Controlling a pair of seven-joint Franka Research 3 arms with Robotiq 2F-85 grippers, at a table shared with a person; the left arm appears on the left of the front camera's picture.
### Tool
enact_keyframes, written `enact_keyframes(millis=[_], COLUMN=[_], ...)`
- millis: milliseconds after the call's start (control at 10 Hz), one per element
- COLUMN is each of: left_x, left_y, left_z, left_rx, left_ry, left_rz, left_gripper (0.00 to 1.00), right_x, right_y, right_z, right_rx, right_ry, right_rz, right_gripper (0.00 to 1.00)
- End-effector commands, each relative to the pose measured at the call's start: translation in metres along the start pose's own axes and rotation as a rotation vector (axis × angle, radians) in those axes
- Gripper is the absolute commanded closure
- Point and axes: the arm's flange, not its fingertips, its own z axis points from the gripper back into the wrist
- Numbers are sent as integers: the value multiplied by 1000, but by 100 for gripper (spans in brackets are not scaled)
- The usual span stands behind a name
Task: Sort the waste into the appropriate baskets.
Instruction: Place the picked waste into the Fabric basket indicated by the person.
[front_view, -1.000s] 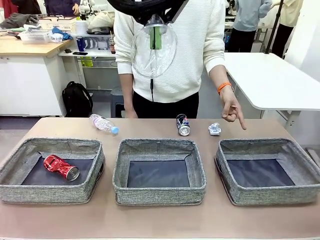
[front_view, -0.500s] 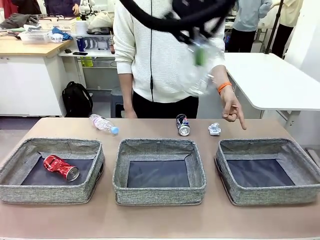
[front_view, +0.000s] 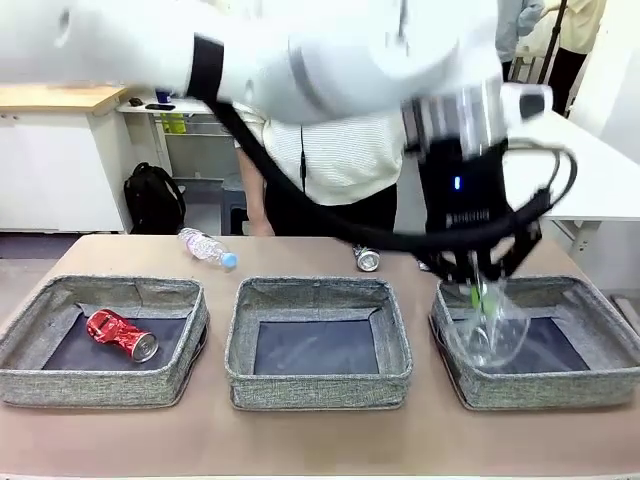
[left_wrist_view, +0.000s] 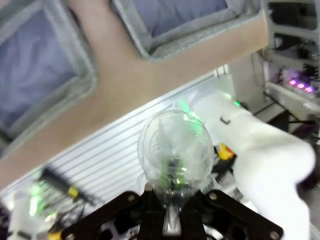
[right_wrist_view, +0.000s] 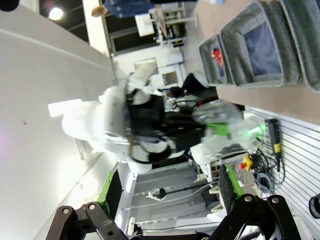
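My left gripper (front_view: 481, 293) reaches across the table and hangs over the right basket (front_view: 560, 390), shut on a clear plastic cup (front_view: 488, 330) that is still above the basket's walls. In the left wrist view the cup (left_wrist_view: 175, 147) stands out from between the black fingers (left_wrist_view: 131, 201). A crushed red can (front_view: 122, 334) lies in the left basket (front_view: 100, 385). The middle basket (front_view: 318, 385) holds nothing. A clear bottle with a blue cap (front_view: 207, 247) and a dark blue-silver can (front_view: 367, 259) lie on the table behind the baskets. My right gripper (right_wrist_view: 170, 192) is open, holding nothing.
A person in a white ribbed sweater (front_view: 330, 160) stands at the far side, mostly hidden behind my left arm (front_view: 300, 70). The arm's black cable (front_view: 300, 215) sags above the middle basket. Bare tabletop (front_view: 320, 445) runs along the near edge.
My left arm has swung from high above the middle down to the right, carrying the cup to the right basket. The person's pointing hand is now hidden behind the arm.
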Motion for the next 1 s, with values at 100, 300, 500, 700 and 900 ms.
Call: enact_keyframes(millis=[100,300,500,700,900], left_x=[36,74,118,133,139], left_y=[-3,-17,-15,-22,-25], left_z=[-40,-57,-70,-75,-78], left_rx=[-114,-106,-124,-97,-96], left_ry=[-33,-38,-4,-24,-23], left_rz=[-33,-43,-12,30,45], left_gripper=[99,99,99,99,99], right_x=[1,1,1,1,1], right_y=[3,3,3,3,3], right_z=[0,0,0,0,0], right_rx=[17,17,17,17,17], right_ry=[4,4,4,4,4], right_rz=[29,29,29,29,29], right_gripper=[0,0,0,0,0])
